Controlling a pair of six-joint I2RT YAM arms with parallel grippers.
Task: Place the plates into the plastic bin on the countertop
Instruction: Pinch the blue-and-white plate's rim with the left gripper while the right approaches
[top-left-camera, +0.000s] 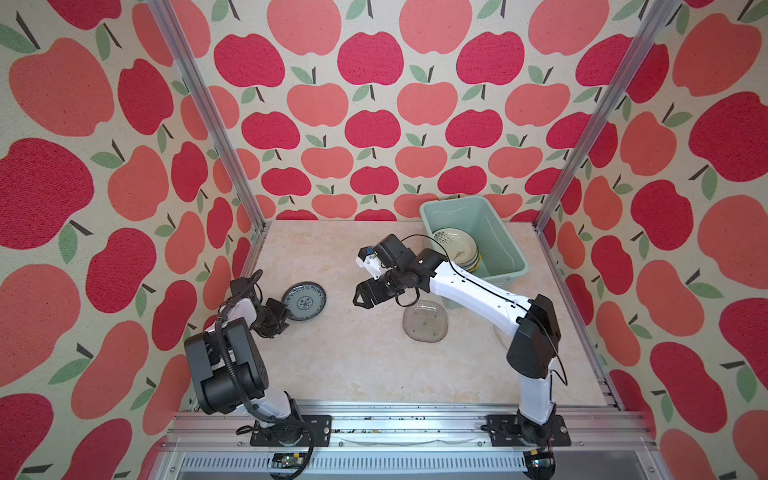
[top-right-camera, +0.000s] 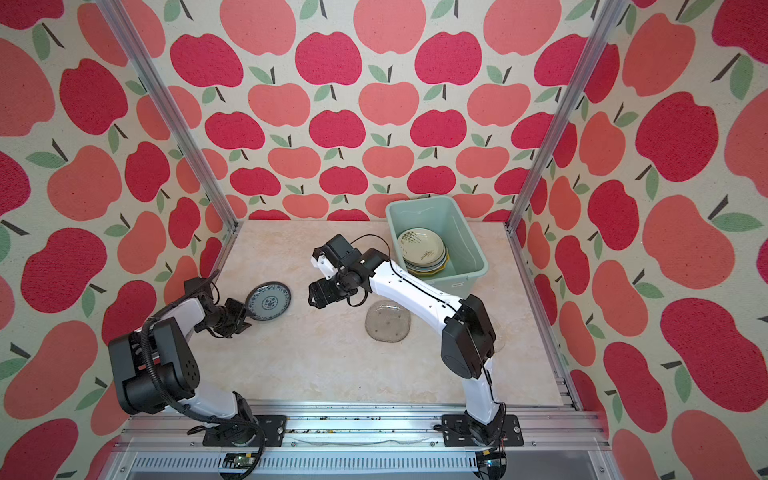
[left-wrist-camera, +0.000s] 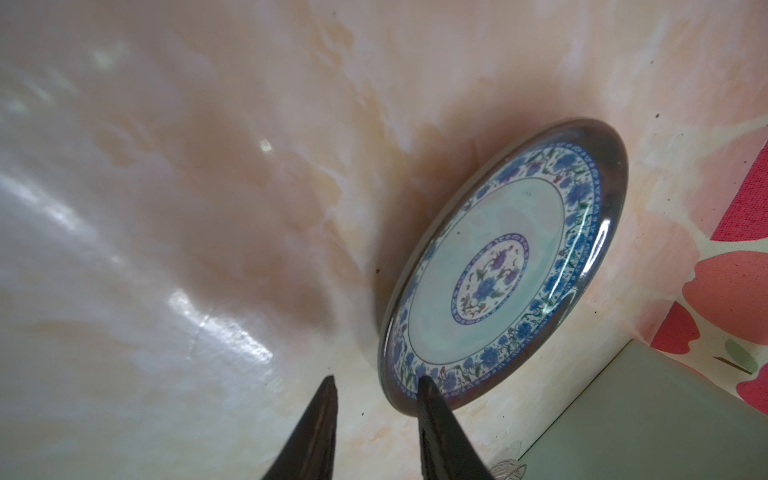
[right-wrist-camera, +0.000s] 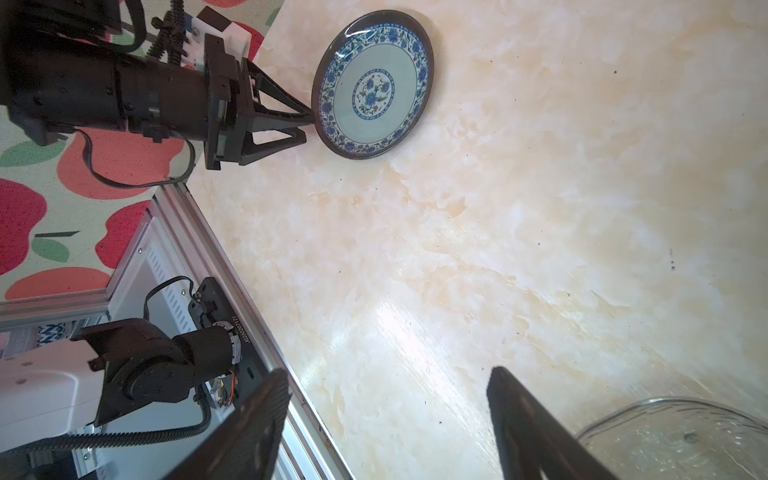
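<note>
Right wrist view: the blue-patterned plate (right-wrist-camera: 372, 85) lies on the countertop (right-wrist-camera: 540, 208), with the left gripper (right-wrist-camera: 308, 126) at its rim.
Blue-patterned plate, place: 9 o'clock on the countertop in both top views, well apart from the plastic bin (top-left-camera: 492, 232).
Clear glass plate (top-left-camera: 425, 322): on the countertop just off the middle toward 4 o'clock, outside the plastic bin.
Stack of plates (top-right-camera: 422, 249): inside the plastic bin at its 7 o'clock end, with a cream plate with dark sprigs on top and a yellow rim low in the pile.
Plastic bin: 1 o'clock corner of the countertop, against the apple-print wall (top-left-camera: 374, 124).
Left gripper: fingers a little apart. In the left wrist view 1 tip lies over the blue-patterned plate's rim and the other is clear of it.
Right gripper (top-left-camera: 359, 299): jaws wide apart, holding nothing, over the middle of the countertop and pointing toward 9 o'clock.
</note>
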